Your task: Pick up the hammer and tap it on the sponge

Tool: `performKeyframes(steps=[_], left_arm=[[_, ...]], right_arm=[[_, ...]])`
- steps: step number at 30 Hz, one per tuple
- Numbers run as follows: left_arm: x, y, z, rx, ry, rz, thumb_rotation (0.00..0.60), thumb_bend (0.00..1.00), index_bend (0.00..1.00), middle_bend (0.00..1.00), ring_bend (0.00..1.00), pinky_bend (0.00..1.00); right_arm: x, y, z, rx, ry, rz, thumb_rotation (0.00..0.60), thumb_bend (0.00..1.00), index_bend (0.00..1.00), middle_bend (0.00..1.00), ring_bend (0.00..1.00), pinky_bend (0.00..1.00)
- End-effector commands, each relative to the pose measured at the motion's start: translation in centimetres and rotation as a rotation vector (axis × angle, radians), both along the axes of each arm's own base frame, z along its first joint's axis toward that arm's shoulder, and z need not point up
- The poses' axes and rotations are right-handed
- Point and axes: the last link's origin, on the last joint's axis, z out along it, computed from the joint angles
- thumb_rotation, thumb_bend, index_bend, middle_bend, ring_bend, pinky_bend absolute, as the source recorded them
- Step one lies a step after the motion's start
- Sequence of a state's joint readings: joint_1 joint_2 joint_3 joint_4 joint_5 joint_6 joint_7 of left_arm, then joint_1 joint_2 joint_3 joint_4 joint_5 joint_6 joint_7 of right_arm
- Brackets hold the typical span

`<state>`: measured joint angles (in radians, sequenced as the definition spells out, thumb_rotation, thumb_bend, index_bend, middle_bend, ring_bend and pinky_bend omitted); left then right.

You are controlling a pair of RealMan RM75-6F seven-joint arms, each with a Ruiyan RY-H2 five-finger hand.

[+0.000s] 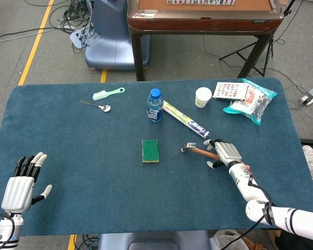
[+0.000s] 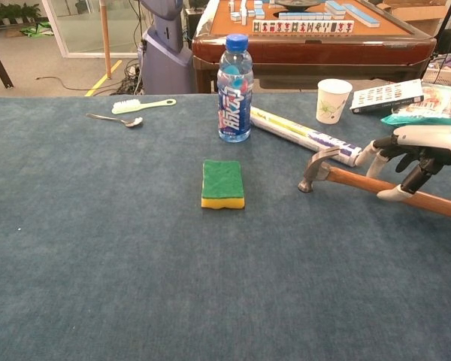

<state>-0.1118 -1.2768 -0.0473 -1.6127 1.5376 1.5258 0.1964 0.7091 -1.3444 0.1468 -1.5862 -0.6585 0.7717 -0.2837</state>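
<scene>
Blue felt tabletop: hammer (image 2: 376,183) lies flat at 3 o'clock of the sponge (image 2: 223,183), so my right hand (image 2: 413,150) arches over its wooden handle, fingers spread, not clasping; left hand (image 1: 22,185) idles spread at 8 o'clock.

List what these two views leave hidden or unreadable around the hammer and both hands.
- Hammer: chest view, the handle's end runs off the right edge; in the head view the right hand covers it.
- Right hand: the fingers have not closed on the handle; the palm side is hidden.
- Left hand: absent from the chest view.
- Bottle label: too small to read in the head view.
</scene>
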Motion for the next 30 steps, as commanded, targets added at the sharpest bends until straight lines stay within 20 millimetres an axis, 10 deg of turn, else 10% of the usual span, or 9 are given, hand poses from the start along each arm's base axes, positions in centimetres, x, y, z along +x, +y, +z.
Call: performKeyframes(steps=[1,30], left_arm=[[-0.03,0.03,-0.02,0.001,-0.001,0.0,0.6,0.23,0.07,0.09,0.07,0.0],[-0.57,-0.04,0.15,0.02,-0.005,0.015,0.6,0.23,0.07,0.09,0.07,0.0]], right_arm=[[0.02,-0.1,-0.31,0.006,0.0,-0.006,0.6,0.35,0.24,0.32,0.11,0.19],[0.36,-0.79,-1.17,0.042,0.023,-0.014,0.6,0.48,0.32,0.36,0.13,0.19]])
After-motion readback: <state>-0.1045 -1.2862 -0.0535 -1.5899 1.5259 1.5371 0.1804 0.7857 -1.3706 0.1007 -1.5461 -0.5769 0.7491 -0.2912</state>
